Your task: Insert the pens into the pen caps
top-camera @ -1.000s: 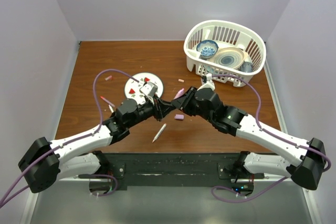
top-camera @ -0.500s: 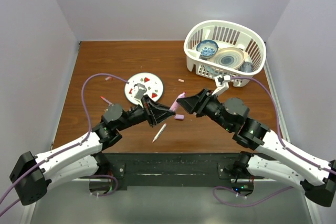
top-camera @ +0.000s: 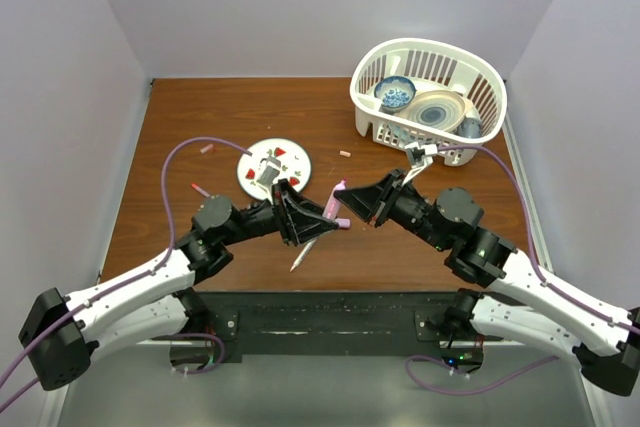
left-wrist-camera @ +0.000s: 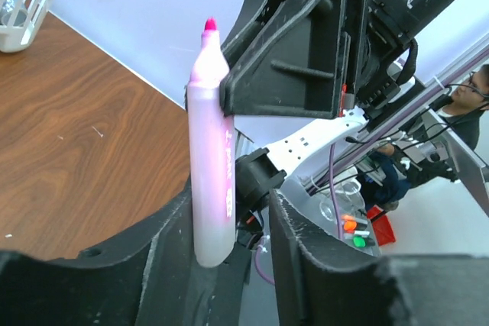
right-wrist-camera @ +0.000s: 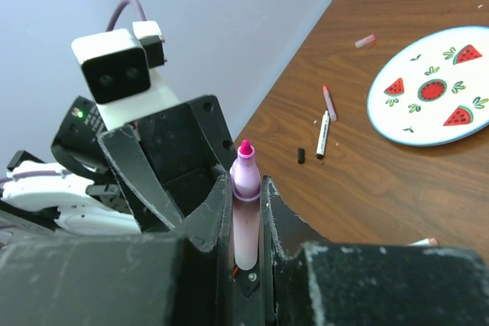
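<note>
From left: a small pink cap (top-camera: 207, 148) and a thin reddish pen (top-camera: 203, 190) lie near the left edge of the wooden bench (top-camera: 230, 107), well apart from the action. Next comes a watermelon-print plate (top-camera: 273, 165). At centre, near a white pen (top-camera: 303, 252) lying loose on the wood, the two arms meet at the thick pink pen (top-camera: 334, 201), which is uncapped with its magenta tip bare. The left pincer (top-camera: 318, 219) stands spread: its wrist view shows the barrel leaning on one finger with a clear gap to the other. The right pincer (right-wrist-camera: 246, 188) is pinching the pen just below the neck, both fingers against the barrel, so it alone appears to carry the pen above the bench. What looks like a pale pink cap (top-camera: 342, 223) lies just beneath. Beyond the pen lies a tiny cap (top-camera: 345, 154), and in the far right corner a white basket (top-camera: 428, 44) of dishes.

The step in hand appears to be a hand-over ahead of capping. To do it well, the left pincer should grip the barrel firmly before the right lets go and backs off without nudging it. The right should then take the matching cap by its closed end, line its mouth up with the tip and push straight on, never at an angle.
</note>
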`<state>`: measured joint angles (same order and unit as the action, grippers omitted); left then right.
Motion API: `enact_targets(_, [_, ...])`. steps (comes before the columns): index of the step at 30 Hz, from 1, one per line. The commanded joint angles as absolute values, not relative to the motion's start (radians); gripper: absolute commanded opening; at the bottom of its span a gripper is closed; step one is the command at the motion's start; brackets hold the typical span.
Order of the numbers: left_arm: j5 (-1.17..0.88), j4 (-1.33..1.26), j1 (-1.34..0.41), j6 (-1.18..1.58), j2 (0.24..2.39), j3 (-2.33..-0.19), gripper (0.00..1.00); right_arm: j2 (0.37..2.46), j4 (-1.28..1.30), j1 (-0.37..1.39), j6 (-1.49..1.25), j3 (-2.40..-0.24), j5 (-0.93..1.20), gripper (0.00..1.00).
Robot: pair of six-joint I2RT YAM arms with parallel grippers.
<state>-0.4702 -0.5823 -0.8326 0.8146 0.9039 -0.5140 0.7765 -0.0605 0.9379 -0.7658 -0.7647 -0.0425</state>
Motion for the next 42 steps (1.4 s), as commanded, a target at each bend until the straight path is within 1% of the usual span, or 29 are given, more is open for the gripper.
enact_targets(1, [-0.5,-0.561,-0.838,0.77,0.907,-0.597,0.47,0.767,-0.067,0.942,-0.727,-0.792,-0.005,0.0])
enact_targets(3, [-0.508,-0.563,-0.836,0.765,0.914,-0.61,0.46,0.769,-0.069,0.942,-0.729,-0.792,-0.003,0.0])
enact_targets(6, [-0.523,-0.574,-0.838,0.764,0.93,-0.621,0.42,0.773,-0.077,0.942,-0.723,-0.787,0.026,0.0])
enact_targets(8, [-0.535,-0.589,-0.838,0.767,0.942,-0.623,0.32,0.779,-0.081,0.942,-0.723,-0.788,0.046,0.0])
enact_targets(9, [-0.551,-0.595,-0.838,0.767,0.946,-0.623,0.25,0.784,-0.083,0.943,-0.723,-0.788,0.052,0.0])
enact_targets(10, [-0.558,-0.61,-0.838,0.767,0.951,-0.621,0.09,0.788,-0.083,0.942,-0.721,-0.79,0.057,0.0])
enact_targets(11, [-0.563,-0.614,-0.836,0.767,0.953,-0.621,0.02,0.792,-0.081,0.943,-0.722,-0.792,0.061,0.0])
enact_targets(12, [-0.561,-0.615,-0.838,0.764,0.95,-0.62,0.0,0.792,-0.063,0.943,-0.726,-0.795,0.061,0.01])
enact_targets(13, [-0.554,-0.601,-0.838,0.758,0.942,-0.618,0.0,0.792,-0.042,0.942,-0.732,-0.801,0.051,0.18])
enact_targets(14, [-0.545,-0.576,-0.836,0.721,0.934,-0.624,0.0,0.788,-0.013,0.942,-0.759,-0.813,0.011,0.26])
enact_targets(15, [-0.507,-0.531,-0.835,0.689,0.925,-0.636,0.0,0.785,0.058,0.942,-0.779,-0.821,0.002,0.39])
enact_targets(16, [-0.471,-0.399,-0.831,0.651,0.908,-0.675,0.0,0.779,0.089,0.943,-0.805,-0.824,-0.021,0.52])
enact_targets(17, [-0.43,-0.329,-0.83,0.57,0.897,-0.695,0.0,0.766,0.122,0.942,-0.865,-0.83,-0.043,0.56])
enact_targets(18, [-0.346,-0.269,-0.828,0.531,0.888,-0.712,0.0,0.759,0.199,0.942,-0.9,-0.831,-0.102,0.58])
enact_targets(20, [-0.264,-0.132,-0.818,0.433,0.862,-0.75,0.0,0.753,0.274,0.942,-1.034,-0.825,-0.161,0.59])
enact_targets(21, [-0.179,-0.088,-0.816,0.407,0.858,-0.765,0.0,0.756,0.352,0.943,-1.083,-0.819,-0.198,0.59])
enact_targets(23, [-0.076,0.056,-0.81,0.338,0.851,-0.814,0.0,0.775,0.444,0.942,-1.247,-0.821,-0.26,0.59])
enact_targets(24, [-0.002,0.093,-0.811,0.316,0.851,-0.828,0.0,0.804,0.557,0.942,-1.309,-0.827,-0.291,0.59])
enact_targets(25, [0.047,0.147,-0.811,0.295,0.847,-0.844,0.0,0.827,0.607,0.942,-1.415,-0.834,-0.335,0.59])
enact_targets(27, [0.102,0.178,-0.811,0.252,0.832,-0.848,0.0,0.87,0.722,0.942,-1.503,-0.864,-0.371,0.61])
enact_targets(31, [0.132,0.19,-0.81,0.212,0.761,-0.816,0.0,1.024,0.84,0.94,-1.731,-0.922,-0.411,0.63])
enact_targets(34, [0.147,0.17,-0.81,0.198,0.707,-0.789,0.0,1.123,0.939,0.934,-1.846,-0.997,-0.414,0.63])
enact_targets(35, [0.152,0.169,-0.81,0.193,0.695,-0.787,0.0,1.199,0.959,0.93,-1.865,-1.04,-0.407,0.64])
enact_targets(36, [0.169,0.17,-0.811,0.192,0.672,-0.784,0.0,1.231,0.988,0.916,-1.879,-1.058,-0.399,0.64])
enact_targets(38, [0.187,0.164,-0.81,0.192,0.651,-0.772,0.0,1.323,0.985,0.894,-1.907,-1.084,-0.371,0.65])
enact_targets(41, [0.181,0.156,-0.811,0.199,0.626,-0.758,0.0,1.423,0.901,0.833,-1.927,-1.048,-0.301,0.64])
enact_targets(42, [0.169,0.156,-0.81,0.201,0.624,-0.756,0.0,1.446,0.837,0.792,-1.927,-1.036,-0.248,0.63])
